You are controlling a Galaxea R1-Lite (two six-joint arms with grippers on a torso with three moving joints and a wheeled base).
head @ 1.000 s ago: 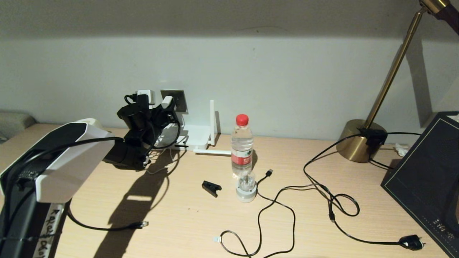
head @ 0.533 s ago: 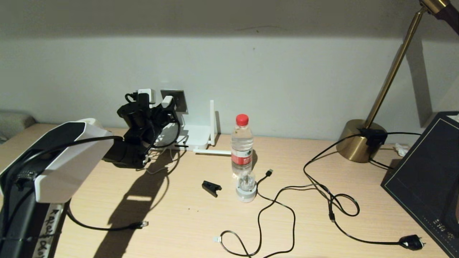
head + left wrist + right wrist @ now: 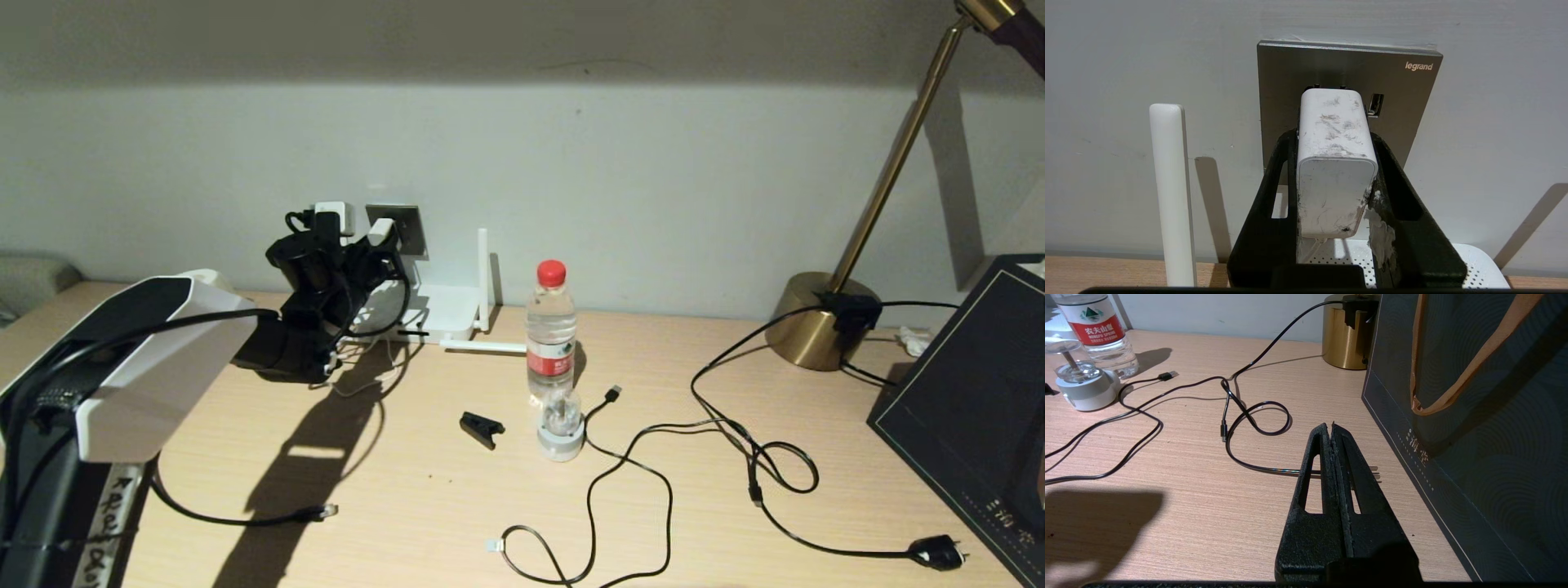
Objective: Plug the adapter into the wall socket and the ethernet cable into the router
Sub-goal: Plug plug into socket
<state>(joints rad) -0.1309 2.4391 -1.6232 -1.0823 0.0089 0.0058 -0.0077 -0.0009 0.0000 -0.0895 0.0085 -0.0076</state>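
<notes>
Adapter point(image 3: 1336, 163) status: clamped between the two black fingers of the left end effector point(image 3: 1335, 134) and held with its front end against the wall socket point(image 3: 1347, 81). In the left wrist view the white cube sits on the grey plate at the upper pin holes, just beside the plate's small USB port. Whether the pins are fully seated cannot be told; the prongs are hidden behind the adapter body. Judgement: the insertion step is in hand and near its end, but not confirmed complete while the end effector grips the plug.

In the head view the left end effector point(image 3: 371, 241) is at the wall, above the router point(image 3: 437, 314), with the wall socket point(image 3: 402, 229) directly behind it. The router lies flat on the tabletop point(image 3: 424, 490) against the wall; one antenna stands upright and another lies flat toward the water bottle point(image 3: 551, 327).

Ethernet cable point(image 3: 245, 516) status: not connected. Its clear clip plug lies on the tabletop near the front edge on the robot's left, well apart from the router. This second half of the task remains wholly to be done.

Right end effector point(image 3: 1333, 430): fingers pressed together with nothing between them, parked low over the tabletop on the robot's right, near the black mains cord point(image 3: 1257, 428) and beside a dark paper bag point(image 3: 1474, 416).

Remaining steps, as judged:
1. Confirm the adapter is seated and release it.
2. Pick up the ethernet cable plug.
3. Insert it into a router port.
</notes>
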